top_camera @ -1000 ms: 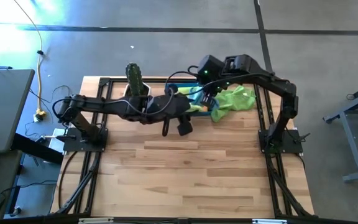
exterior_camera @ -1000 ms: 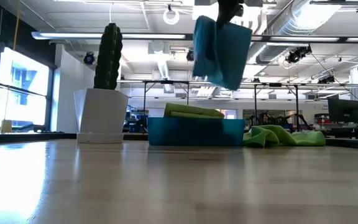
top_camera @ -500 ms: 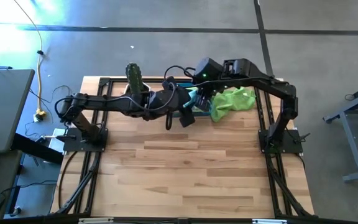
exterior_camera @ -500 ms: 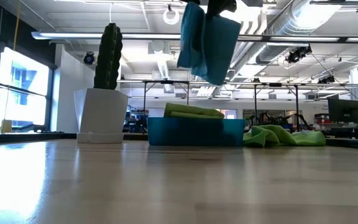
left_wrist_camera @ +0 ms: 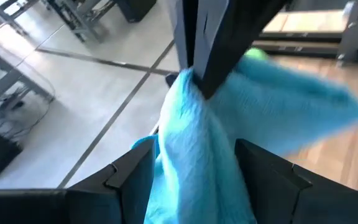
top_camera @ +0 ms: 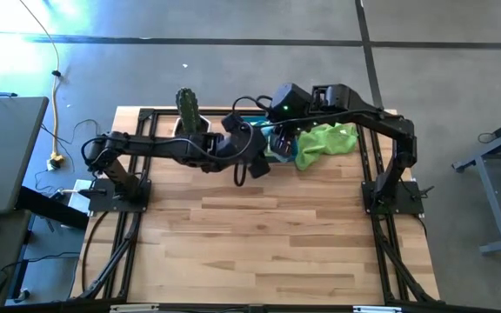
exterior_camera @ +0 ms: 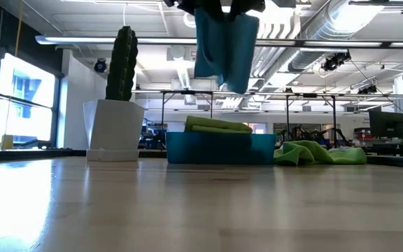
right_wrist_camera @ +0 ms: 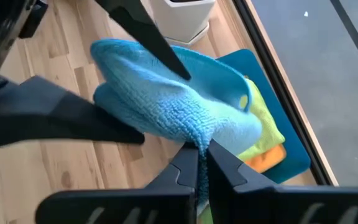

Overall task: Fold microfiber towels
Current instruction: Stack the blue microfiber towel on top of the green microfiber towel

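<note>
Blue towel (exterior_camera: 222,45): held aloft, pinched in right gripper (right_wrist_camera: 197,163) fingers; left gripper (left_wrist_camera: 194,171) fingers open, straddling it.

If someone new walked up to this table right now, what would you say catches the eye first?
The light blue towel hanging high above the table's far side, pinched in the shut right gripper, with the open left gripper reaching around it. Below sit a blue bin of folded cloths, a crumpled lime green towel right of it, and a potted cactus to its left.
</note>
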